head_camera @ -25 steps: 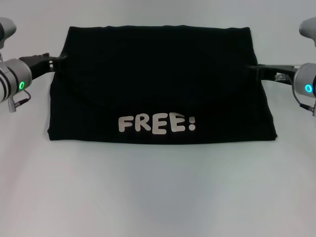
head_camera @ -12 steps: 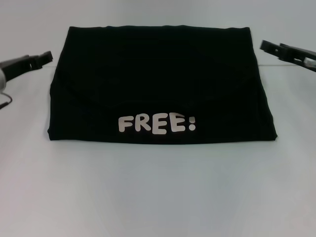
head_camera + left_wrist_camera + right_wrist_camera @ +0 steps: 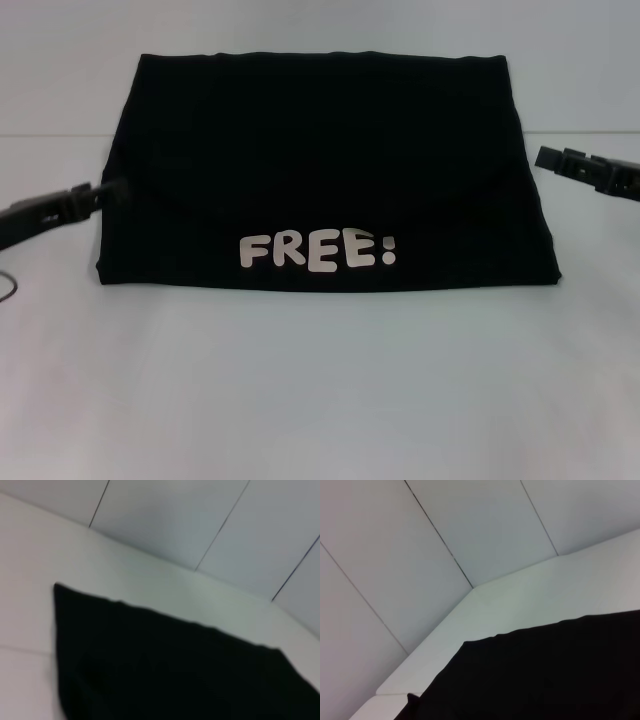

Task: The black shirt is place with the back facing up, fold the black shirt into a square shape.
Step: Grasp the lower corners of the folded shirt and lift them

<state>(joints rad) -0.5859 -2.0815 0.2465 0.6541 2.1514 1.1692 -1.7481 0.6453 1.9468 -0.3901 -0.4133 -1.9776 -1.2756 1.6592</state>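
Lying folded, the black shirt [image 3: 320,160] runs left-right, lettering nearest; pincer states unclear.

We read one text only: "FREE!" in pale, rounded block capitals, printed on the black shirt [image 3: 320,170]. The lettering [image 3: 317,251] sits low on the folded fabric, close to the edge nearest the robot and roughly centred across its width. It reads upright in the head view. The last mark after the second E looks like an exclamation mark. In both wrist views we find nothing legible; only plain black cloth shows there.
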